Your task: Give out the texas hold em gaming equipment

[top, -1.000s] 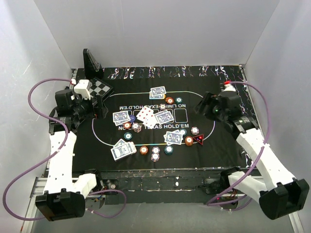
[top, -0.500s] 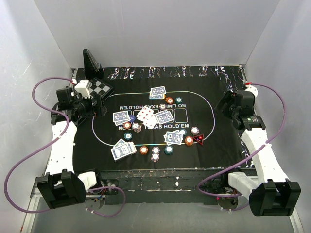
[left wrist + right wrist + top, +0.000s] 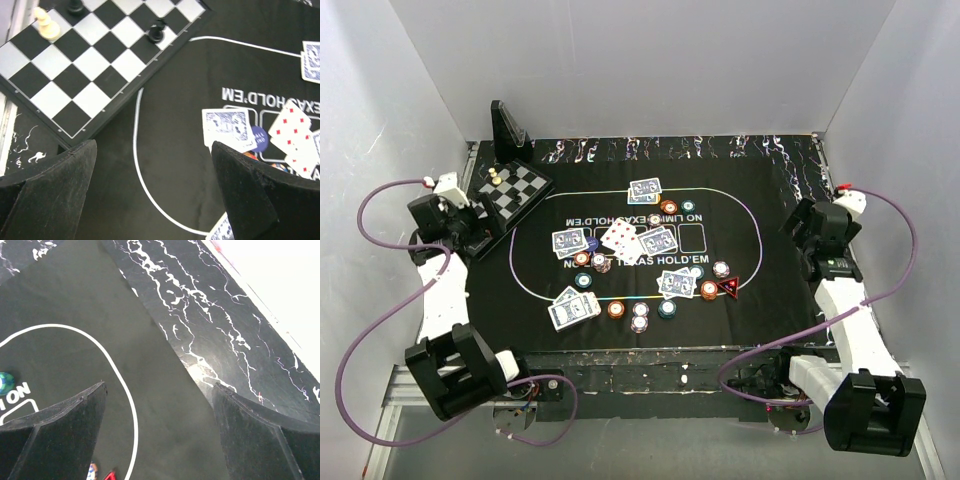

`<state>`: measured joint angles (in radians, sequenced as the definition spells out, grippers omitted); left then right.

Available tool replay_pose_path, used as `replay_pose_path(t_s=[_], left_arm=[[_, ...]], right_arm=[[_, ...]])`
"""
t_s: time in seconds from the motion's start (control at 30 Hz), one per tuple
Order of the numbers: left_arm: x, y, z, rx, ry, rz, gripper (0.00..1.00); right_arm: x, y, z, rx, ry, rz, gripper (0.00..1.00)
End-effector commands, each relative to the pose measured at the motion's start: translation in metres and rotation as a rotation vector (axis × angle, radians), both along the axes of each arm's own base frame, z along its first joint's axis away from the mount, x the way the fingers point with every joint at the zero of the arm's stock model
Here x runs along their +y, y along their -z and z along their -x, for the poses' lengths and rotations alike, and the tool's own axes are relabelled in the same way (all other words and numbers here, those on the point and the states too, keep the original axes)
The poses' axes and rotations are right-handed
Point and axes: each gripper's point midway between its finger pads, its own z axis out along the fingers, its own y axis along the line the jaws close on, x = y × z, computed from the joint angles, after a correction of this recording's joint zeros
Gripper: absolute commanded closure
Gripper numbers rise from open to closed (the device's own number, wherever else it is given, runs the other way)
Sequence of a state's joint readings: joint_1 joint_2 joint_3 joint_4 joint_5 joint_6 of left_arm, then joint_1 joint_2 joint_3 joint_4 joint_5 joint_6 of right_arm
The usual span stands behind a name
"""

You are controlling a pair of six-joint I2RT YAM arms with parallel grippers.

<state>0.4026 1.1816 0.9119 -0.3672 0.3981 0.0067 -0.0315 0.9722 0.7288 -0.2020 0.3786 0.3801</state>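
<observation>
Evidently the distributing is far along. Blue-backed playing cards lie in small sets around the oval on the black mat, with face-up cards near its middle. Poker chips are dotted between them, and the red triangle marker sits toward the right. Neither arm is working on any of it. The left tool hangs with its fingers spread wide and nothing between them, above the mat's left edge just beside the corner of the chessboard. The right tool is likewise spread and empty, over the mat's bare right margin and the marbled counter. This reads as a pause between placements, or the finish. The near-left card bunch may be undealt stock or a dealt hand; the overhead view is too coarse to say. If it is stock, the left arm would need to come in over it, drop low and pinch one edge.
</observation>
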Motion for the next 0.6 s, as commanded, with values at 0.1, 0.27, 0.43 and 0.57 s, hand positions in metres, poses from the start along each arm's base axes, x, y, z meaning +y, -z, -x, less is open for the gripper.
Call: replay_pose_path(t_s=[0.1,0.27,0.43,0.57], left_arm=[[0.011,0.012,-0.006,-0.099,-0.042,-0.007,0.0],[0.009,0.021,-0.01,-0.185,-0.059,0.018,0.0],[-0.025,0.024,-0.015,-0.388,0.131,0.052,0.0],[-0.045,0.041,-0.027,-0.407,0.173,0.031,0.0]], right_arm=[[-0.012,0.001,-0.013,-0.15,-0.02,0.125,0.07],[-0.01,0.012,-0.025,-0.176,-0.045,0.142,0.07],[-0.003,0.026,-0.035,-0.207,-0.086,0.131,0.07],[-0.001,0.035,-0.041,-0.211,-0.097,0.122,0.07]])
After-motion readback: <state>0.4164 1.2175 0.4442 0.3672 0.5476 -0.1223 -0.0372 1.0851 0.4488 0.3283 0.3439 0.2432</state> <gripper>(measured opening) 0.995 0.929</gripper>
